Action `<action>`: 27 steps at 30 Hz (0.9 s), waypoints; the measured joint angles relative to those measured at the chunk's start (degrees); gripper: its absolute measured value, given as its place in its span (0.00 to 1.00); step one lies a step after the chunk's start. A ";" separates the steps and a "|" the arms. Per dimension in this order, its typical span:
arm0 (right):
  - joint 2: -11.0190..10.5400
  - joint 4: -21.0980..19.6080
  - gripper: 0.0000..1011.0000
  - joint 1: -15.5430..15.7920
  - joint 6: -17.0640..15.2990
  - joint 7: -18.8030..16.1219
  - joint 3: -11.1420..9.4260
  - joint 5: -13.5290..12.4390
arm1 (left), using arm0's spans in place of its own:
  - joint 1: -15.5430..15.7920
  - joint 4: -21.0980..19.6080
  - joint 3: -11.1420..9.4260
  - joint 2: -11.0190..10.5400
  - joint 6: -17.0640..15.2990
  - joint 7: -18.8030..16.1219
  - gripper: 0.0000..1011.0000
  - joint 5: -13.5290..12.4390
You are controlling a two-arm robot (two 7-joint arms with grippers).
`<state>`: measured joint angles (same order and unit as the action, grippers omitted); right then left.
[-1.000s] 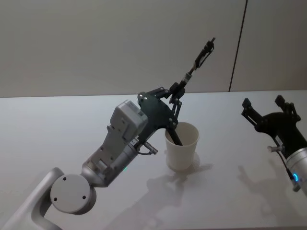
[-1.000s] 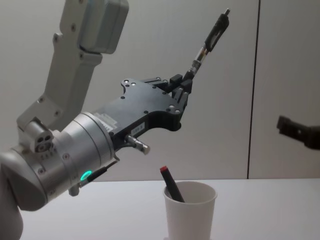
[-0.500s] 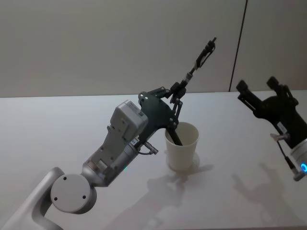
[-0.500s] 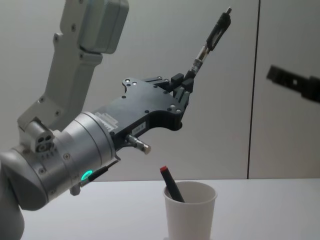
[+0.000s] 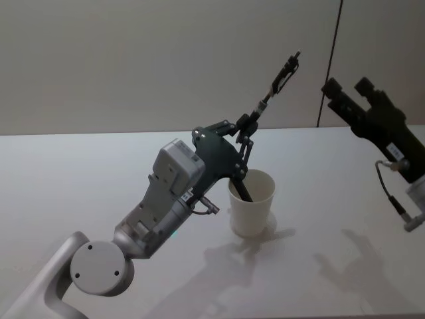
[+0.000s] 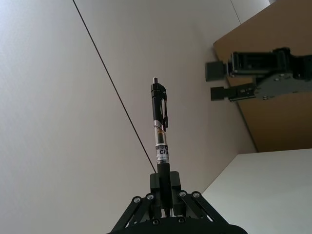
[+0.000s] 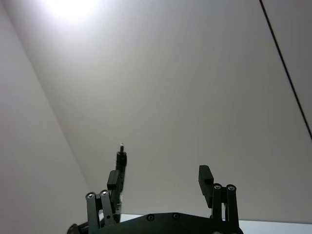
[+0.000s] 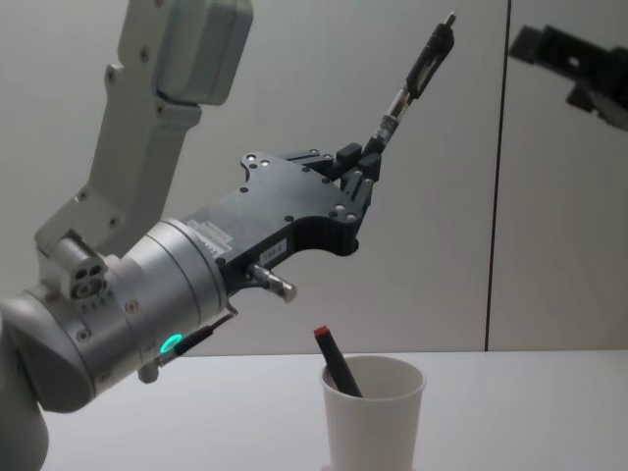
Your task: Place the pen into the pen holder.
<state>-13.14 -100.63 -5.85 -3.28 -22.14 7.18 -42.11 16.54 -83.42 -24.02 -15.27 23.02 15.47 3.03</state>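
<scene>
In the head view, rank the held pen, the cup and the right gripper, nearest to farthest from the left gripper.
1. The pen, clamped in the left gripper, pointing up.
2. The pen holder, just below it.
3. The right gripper, high at far right.

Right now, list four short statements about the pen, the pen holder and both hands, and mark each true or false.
1. The left hand grips a pen. True.
2. That pen points down into the pen holder. False: it points upward, held well above the holder.
3. The pen holder is empty. False: a red-tipped pen leans inside it.
4. The right hand is raised, open and holding nothing. True.
</scene>
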 joint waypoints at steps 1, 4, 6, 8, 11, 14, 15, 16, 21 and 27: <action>0.03 0.00 0.99 -0.20 -0.17 -0.16 0.00 -0.26 | 0.00 0.01 0.00 0.00 0.01 0.00 0.12 0.00; 0.21 0.28 0.99 -1.11 -1.36 -1.18 0.05 -1.95 | 0.01 0.02 0.00 0.01 0.03 0.02 0.12 0.00; 0.35 0.59 0.99 -1.75 -2.24 -1.93 0.16 -3.04 | 0.01 0.03 0.00 0.00 0.05 0.03 0.12 0.00; 0.50 0.99 0.99 -2.43 -3.03 -2.56 0.28 -3.97 | 0.02 0.03 0.00 0.01 0.05 0.04 0.12 0.00; 0.64 1.39 0.99 -3.05 -3.69 -3.27 0.44 -4.68 | 0.02 0.03 0.00 0.00 0.06 0.05 0.12 0.00; 0.86 1.96 0.99 -3.92 -4.57 -4.05 0.70 -5.34 | 0.02 0.03 0.00 0.00 0.06 0.05 0.12 0.00; 0.96 2.25 0.99 -4.37 -4.94 -4.36 0.85 -5.54 | 0.02 0.03 0.00 0.00 0.06 0.05 0.12 -0.01; 1.02 2.37 0.99 -4.56 -5.11 -4.50 0.92 -5.60 | 0.02 0.03 0.00 0.00 0.06 0.05 0.12 -0.01; 1.43 3.46 0.99 -5.98 -6.19 -5.24 1.53 -5.65 | 0.02 0.03 0.00 0.00 0.06 0.05 0.12 -0.01; 1.98 4.98 0.99 -7.64 -7.36 -6.01 2.32 -4.58 | 0.02 0.02 0.00 0.00 0.06 0.05 0.12 -0.01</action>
<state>-11.16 -95.65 -13.48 -10.64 -28.16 9.50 -46.69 16.56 -83.39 -24.02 -15.27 23.08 15.52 3.03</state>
